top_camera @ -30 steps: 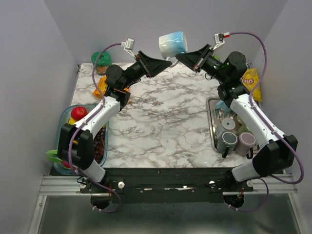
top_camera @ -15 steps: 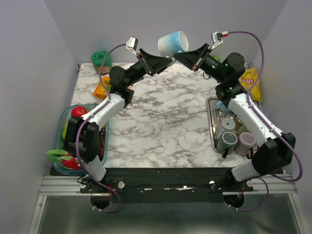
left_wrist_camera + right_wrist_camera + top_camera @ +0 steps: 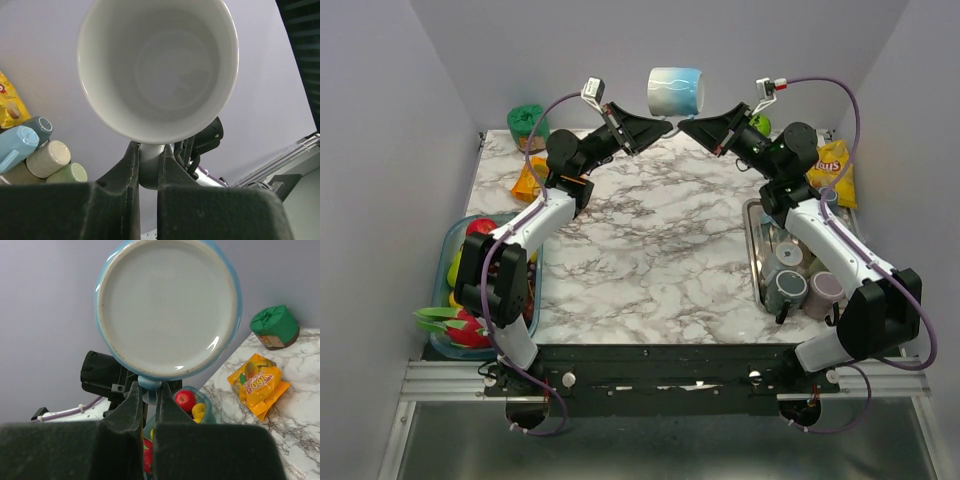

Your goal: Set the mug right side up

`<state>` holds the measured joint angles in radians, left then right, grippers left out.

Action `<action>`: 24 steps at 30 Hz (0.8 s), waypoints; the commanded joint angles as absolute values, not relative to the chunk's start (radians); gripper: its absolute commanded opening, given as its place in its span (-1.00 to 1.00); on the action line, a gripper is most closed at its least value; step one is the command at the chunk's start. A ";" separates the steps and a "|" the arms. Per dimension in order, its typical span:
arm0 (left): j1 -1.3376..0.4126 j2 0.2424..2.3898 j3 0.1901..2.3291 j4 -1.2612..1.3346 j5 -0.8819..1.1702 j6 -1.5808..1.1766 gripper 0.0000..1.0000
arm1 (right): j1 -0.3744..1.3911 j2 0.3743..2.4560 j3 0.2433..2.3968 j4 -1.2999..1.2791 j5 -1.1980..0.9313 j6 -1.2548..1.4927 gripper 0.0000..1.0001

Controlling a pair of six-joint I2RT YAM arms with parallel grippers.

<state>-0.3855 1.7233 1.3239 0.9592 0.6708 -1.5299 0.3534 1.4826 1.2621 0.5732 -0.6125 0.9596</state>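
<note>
A light blue and white mug (image 3: 676,91) hangs on its side high above the back of the marble table (image 3: 650,250), mouth to the left, base to the right. My left gripper (image 3: 665,128) is shut on the mug's handle from the left; the left wrist view looks into the mug's white inside (image 3: 160,65) with the handle (image 3: 150,165) pinched between the fingers. My right gripper (image 3: 682,127) is shut on the same handle from the right; the right wrist view faces the mug's flat base (image 3: 167,307), and its handle (image 3: 150,390) sits between the fingers.
A metal tray (image 3: 757,280) at the right holds several other mugs (image 3: 786,289). A blue bin (image 3: 455,252) of fruit stands at the left. An orange snack bag (image 3: 529,178) and a green jar (image 3: 527,124) lie at the back left, a yellow chip bag (image 3: 834,165) at the back right.
The left gripper moved in from the left and shut on the mug's handle. The mug came down slightly and levelled, still held by the right gripper.
</note>
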 commanded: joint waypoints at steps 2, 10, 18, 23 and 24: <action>-0.405 1.727 1.384 1.005 0.641 -1.467 -1.00 | 0.396 1.479 1.220 0.489 -0.690 0.899 -0.99; -0.397 1.703 1.390 0.854 0.652 -1.343 -1.00 | 0.396 1.494 1.242 0.317 -0.626 0.822 -0.99; -0.380 1.621 1.465 0.217 0.490 -0.858 -1.00 | 0.396 1.502 1.255 0.134 -0.466 0.730 -0.09; -0.379 1.609 1.543 -0.182 0.272 -0.542 -1.00 | 0.394 1.517 1.272 -0.029 -0.351 0.684 0.60; -0.379 1.612 1.554 -0.219 0.238 -0.504 -1.00 | 0.394 1.517 1.273 -0.049 -0.332 0.678 0.63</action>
